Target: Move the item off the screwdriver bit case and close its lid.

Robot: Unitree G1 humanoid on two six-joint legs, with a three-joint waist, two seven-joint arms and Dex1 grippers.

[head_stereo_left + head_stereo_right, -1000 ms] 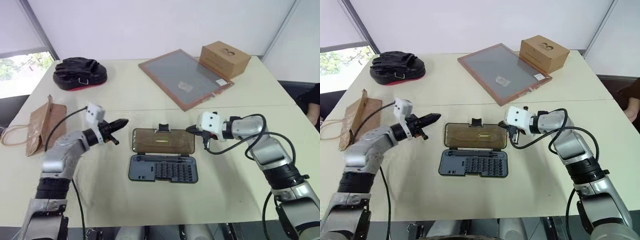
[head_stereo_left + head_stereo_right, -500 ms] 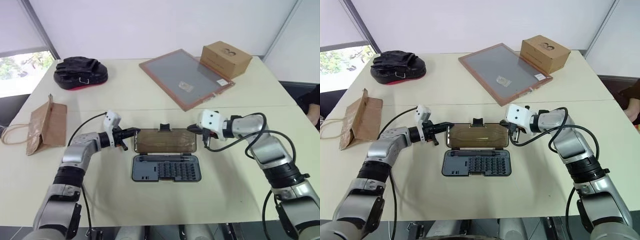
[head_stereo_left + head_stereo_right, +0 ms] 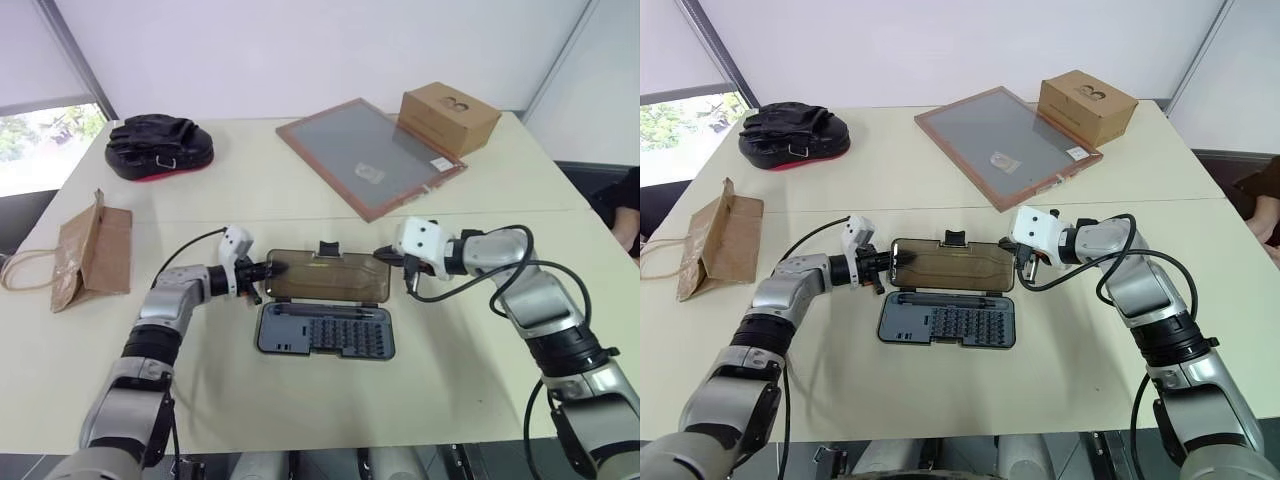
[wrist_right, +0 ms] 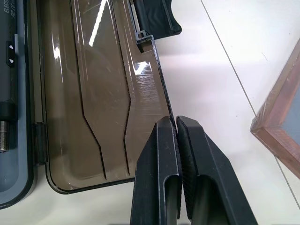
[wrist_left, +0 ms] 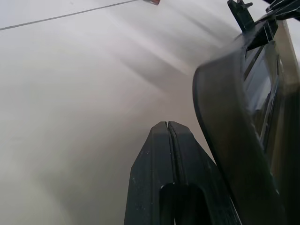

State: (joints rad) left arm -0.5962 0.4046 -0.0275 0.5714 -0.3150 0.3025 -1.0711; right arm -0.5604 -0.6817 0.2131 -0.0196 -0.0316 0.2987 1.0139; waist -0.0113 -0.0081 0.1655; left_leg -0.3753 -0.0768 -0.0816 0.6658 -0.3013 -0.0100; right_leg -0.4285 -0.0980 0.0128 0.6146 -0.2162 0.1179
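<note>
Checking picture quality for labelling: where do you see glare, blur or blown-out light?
Right wrist view: white glare streaks on the smoky-brown translucent plastic lid, otherwise sharp. Left wrist view: the cream table is smeared and the lid's edge soft. Left eye view: the window is overexposed.

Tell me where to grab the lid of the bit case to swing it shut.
Take the lid by its short side edges, one gripper from each side, near the far corners by the black latch tab. It stands open and tilted up beyond the tray, hinged along the near edge, so the far edge gives the most leverage.
</note>
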